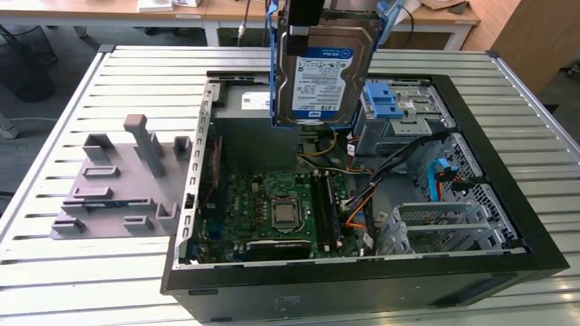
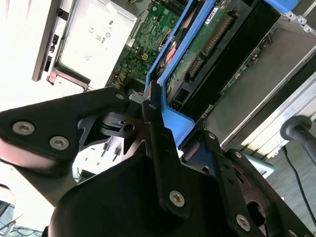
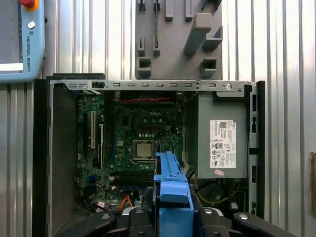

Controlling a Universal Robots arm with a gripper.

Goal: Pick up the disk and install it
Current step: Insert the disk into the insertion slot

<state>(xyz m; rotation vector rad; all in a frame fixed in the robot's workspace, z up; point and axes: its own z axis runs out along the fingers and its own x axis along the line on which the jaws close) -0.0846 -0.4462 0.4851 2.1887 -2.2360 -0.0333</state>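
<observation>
Your gripper (image 3: 173, 219) is closed on the disk (image 1: 322, 71). In the second wrist view the black fingers (image 2: 154, 128) are pressed against the blue bracket rail (image 2: 170, 121) of the drive, and the gap between them is narrow. In the exterior view you see the disk at the top centre of the frame. It hangs upright from the gripper, with the white-and-blue label turned to the camera and the blue rails along both long edges. It is in the air above the open computer case (image 1: 363, 272), and it seems to touch nothing there, though from this angle I cannot be fully sure. Just beside its lower corner, toward the exterior view's right, the drive cage carries a blue latch (image 1: 385, 102). Under the disk lies the green motherboard (image 1: 272, 204), and the grey power supply (image 3: 222, 140) sits in one corner of the case. At the exterior view's left a grey fixture plate (image 1: 118, 183) rests on the slatted metal table (image 1: 91, 285), well apart from the disk
</observation>
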